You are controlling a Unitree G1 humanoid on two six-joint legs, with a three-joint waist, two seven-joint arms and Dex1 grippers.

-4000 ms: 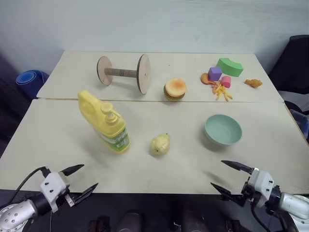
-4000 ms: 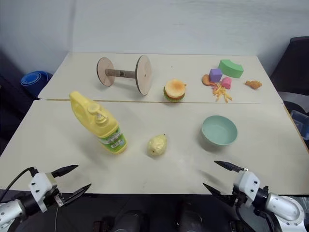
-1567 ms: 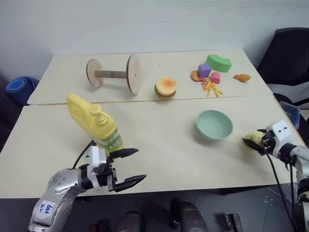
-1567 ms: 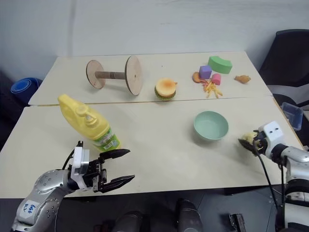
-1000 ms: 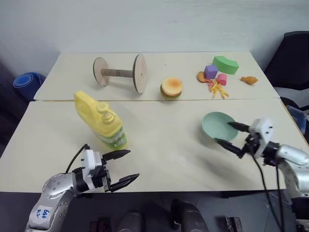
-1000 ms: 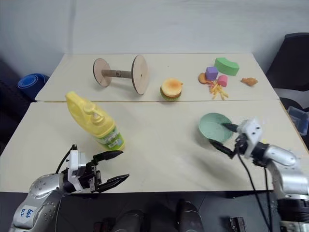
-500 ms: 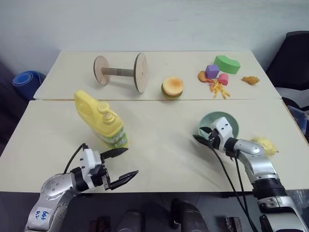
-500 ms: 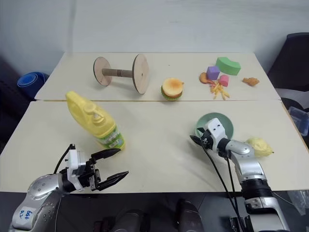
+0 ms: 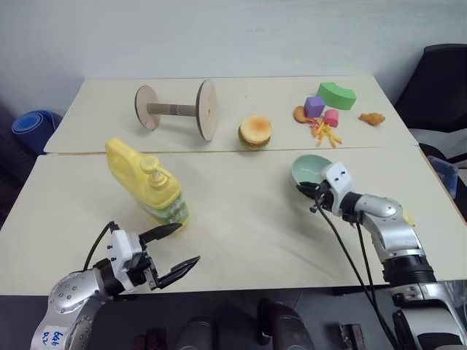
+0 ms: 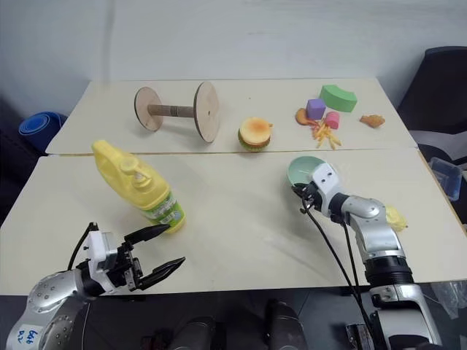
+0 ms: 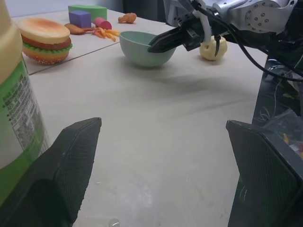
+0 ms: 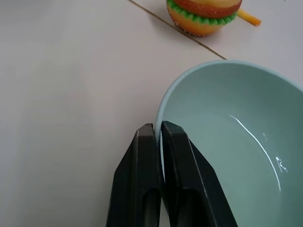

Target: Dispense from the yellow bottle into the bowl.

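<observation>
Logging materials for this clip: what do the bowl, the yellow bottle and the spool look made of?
Bowl: likely smooth glossy plastic, thin rim with glints. Yellow bottle: moulded plastic, slight sheen, printed label. Spool: unfinished pale wood, apparently.

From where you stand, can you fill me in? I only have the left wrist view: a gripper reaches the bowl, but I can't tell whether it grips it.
Observer: Yes. The right gripper is shut on the bowl; its fingers pinch the rim, one inside and one outside.
Operator: Where does the whole yellow bottle stand?
Observer: The yellow bottle stands upright on the near table, just beyond the open left gripper, which does not touch it.
Operator: What else is on the far table, left of the burger?
Observer: A wooden spool lies on its side, left of the toy burger.
</observation>
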